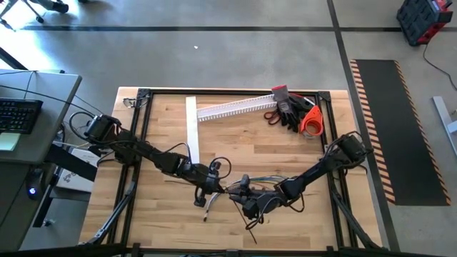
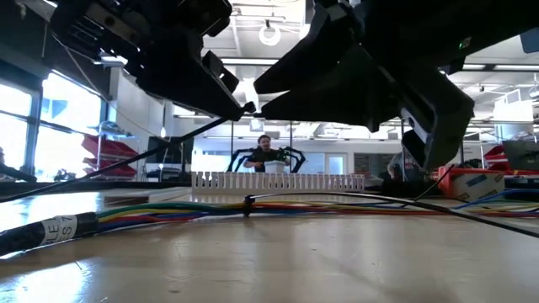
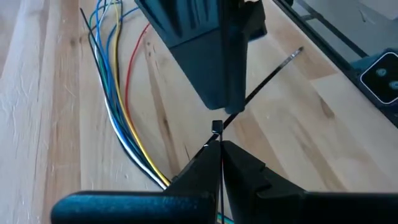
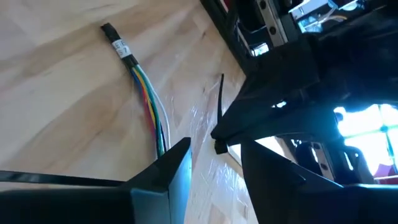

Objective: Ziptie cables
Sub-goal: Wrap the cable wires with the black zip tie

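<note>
Near the front edge of the table [image 1: 171,128], both arms are meeting over the cables [image 2: 177,209], which are lying flat with their long axis running left to right under the claws. The left gripper [image 3: 219,144] is pressing its fingers together, pinching the ziptie [image 3: 264,81] just below its small square head, the thin strip slanting down and away. The right gripper [image 4: 214,148] is sitting right against that head from the opposite side, fingers part spread with the head in the gap; whether they are touching it, cannot tell. Farther back, the white slotted channel [image 1: 235,107] is lying near the far edge.
</note>
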{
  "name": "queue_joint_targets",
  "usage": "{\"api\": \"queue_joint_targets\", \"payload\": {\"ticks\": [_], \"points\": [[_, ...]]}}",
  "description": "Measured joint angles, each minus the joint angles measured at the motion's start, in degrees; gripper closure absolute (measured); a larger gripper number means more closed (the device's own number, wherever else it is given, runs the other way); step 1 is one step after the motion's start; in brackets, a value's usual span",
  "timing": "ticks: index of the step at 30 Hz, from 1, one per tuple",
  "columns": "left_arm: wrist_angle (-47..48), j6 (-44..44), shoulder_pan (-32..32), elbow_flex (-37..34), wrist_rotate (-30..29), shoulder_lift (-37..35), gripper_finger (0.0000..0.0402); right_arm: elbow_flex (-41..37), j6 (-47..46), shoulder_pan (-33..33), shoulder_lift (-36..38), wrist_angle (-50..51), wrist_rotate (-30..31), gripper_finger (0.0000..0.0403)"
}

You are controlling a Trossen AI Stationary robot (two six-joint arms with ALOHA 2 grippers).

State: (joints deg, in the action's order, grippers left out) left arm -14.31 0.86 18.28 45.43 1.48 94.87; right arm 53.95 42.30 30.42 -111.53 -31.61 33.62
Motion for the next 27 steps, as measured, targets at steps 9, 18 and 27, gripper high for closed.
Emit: {"api": "queue_joint_targets", "payload": {"ticks": [9, 18, 27], "points": [[-3.1, 1.5, -0.2, 0.0, 0.1, 0.0, 0.0401, 0.0, 0.2, -1.2, 0.0, -2.0, 0.1, 0.028], [-3.1, 1.9, -0.2, 0.0, 0.0, 0.0, 0.0401, 0.0, -0.3, -1.2, 0.0, -2.2, 0.4, 0.0337], [-3.1, 2.6, -0.2, 0.0, -1.6, 0.0, 0.04, 0.0, -10.4, -1.1, 0.0, -1.8, -0.6, 0.0394]]}}
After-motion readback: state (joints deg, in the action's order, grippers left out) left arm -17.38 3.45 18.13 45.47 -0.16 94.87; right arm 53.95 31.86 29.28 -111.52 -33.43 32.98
